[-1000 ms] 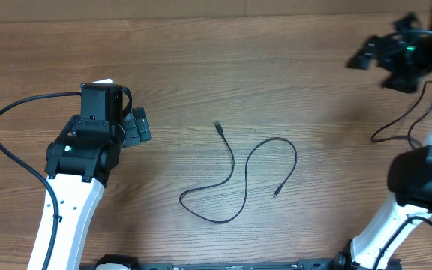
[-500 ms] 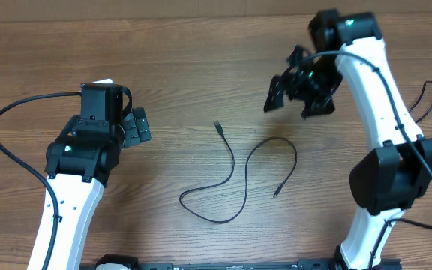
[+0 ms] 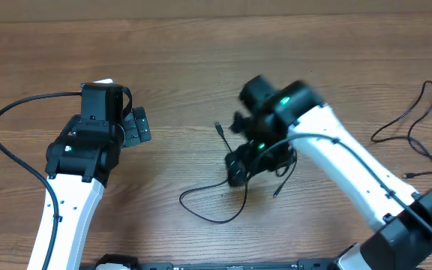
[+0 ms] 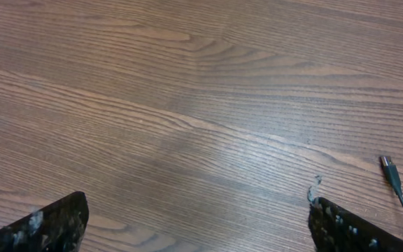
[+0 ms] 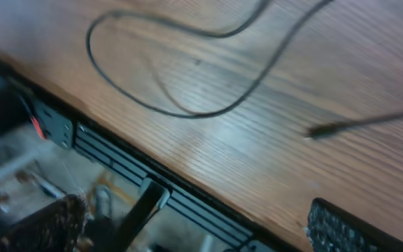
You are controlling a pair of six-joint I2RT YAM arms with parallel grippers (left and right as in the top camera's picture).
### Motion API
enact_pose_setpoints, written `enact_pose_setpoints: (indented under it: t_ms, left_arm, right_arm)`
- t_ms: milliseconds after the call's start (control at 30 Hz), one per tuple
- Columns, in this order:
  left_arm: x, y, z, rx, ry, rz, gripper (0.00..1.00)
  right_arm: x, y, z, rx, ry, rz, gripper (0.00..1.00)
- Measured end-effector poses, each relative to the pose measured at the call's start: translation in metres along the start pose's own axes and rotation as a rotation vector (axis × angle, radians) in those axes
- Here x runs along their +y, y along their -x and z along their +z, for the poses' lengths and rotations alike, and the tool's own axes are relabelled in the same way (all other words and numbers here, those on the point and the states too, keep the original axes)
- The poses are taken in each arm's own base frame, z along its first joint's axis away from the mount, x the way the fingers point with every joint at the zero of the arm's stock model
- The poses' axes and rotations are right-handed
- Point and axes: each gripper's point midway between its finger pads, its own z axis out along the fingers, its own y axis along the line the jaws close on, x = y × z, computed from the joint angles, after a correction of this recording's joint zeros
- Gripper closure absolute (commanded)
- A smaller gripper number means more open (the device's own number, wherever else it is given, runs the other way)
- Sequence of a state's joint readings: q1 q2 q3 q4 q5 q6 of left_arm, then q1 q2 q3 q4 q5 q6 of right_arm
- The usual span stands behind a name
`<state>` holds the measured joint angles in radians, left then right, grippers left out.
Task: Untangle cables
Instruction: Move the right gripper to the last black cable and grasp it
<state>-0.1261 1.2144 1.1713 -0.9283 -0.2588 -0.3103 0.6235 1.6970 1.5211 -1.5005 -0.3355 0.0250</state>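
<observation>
On my wooden table [image 3: 201, 60], the right gripper [image 3: 240, 165], blurred and with its jaws spread wide, hangs over the looped cable [image 3: 216, 221] at mid-table. The left gripper [image 3: 136, 127], jaws equally far apart, sits to the left of that cable's plug [image 3: 217, 126]. A second cable [image 3: 405, 120] lies at the far right edge.

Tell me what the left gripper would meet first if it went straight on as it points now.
Most likely the bare table: the left gripper, jaws open, faces plain wood. The cable plug lies off to one side, outside the fingers, probably out of its line.
</observation>
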Motion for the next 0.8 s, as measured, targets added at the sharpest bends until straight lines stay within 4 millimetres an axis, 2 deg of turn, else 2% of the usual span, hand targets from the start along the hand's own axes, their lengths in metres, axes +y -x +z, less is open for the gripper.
enact_pose_setpoints:
  t_ms: [167,467,600,800]
  left_arm:
    - [0.0,0.0,0.0,0.0,0.0,0.0,0.0]
    - [0.0,0.0,0.0,0.0,0.0,0.0,0.0]
    - [0.0,0.0,0.0,0.0,0.0,0.0,0.0]
    - [0.0,0.0,0.0,0.0,0.0,0.0,0.0]
  right_arm:
    - [0.024,-0.003,0.05,0.017,0.021,-0.125,0.0]
    - [0.064,-0.008,0.117,-0.038,0.1,-0.324,0.0]
    - [0.062,-0.015,0.141,-0.044,0.128,-0.336,0.0]
    - [0.063,-0.014,0.158,-0.086,0.179,-0.354,0.0]
